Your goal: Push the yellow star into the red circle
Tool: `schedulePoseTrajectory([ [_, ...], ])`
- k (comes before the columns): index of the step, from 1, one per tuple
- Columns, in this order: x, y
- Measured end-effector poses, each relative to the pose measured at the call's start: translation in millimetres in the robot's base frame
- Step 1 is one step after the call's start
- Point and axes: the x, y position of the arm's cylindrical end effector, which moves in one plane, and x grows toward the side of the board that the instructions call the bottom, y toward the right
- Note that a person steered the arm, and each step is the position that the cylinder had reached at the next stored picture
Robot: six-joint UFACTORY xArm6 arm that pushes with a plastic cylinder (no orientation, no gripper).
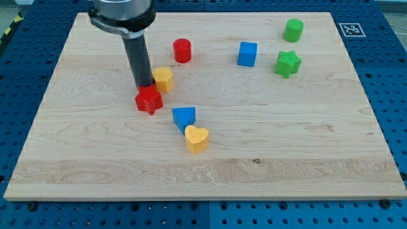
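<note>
The wooden board [267, 172] carries eight blocks. My tip [144, 85] stands just above the red star [149, 100] and just left of the yellow star [163, 79]; the rod has no claw. The red circle [182, 50] lies up-right of the yellow star, apart. The blue triangle [184, 117] touches the yellow heart [196, 138]. Toward the view's right sit the blue cube [248, 54], green star [288, 63] and green cylinder [294, 30].

arm [121, 13] cut off at view's top
</note>
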Motion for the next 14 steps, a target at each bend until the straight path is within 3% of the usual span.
schedulePoseTrajectory([
  [7, -8, 23],
  [9, 11, 32],
  [14, 11, 37],
])
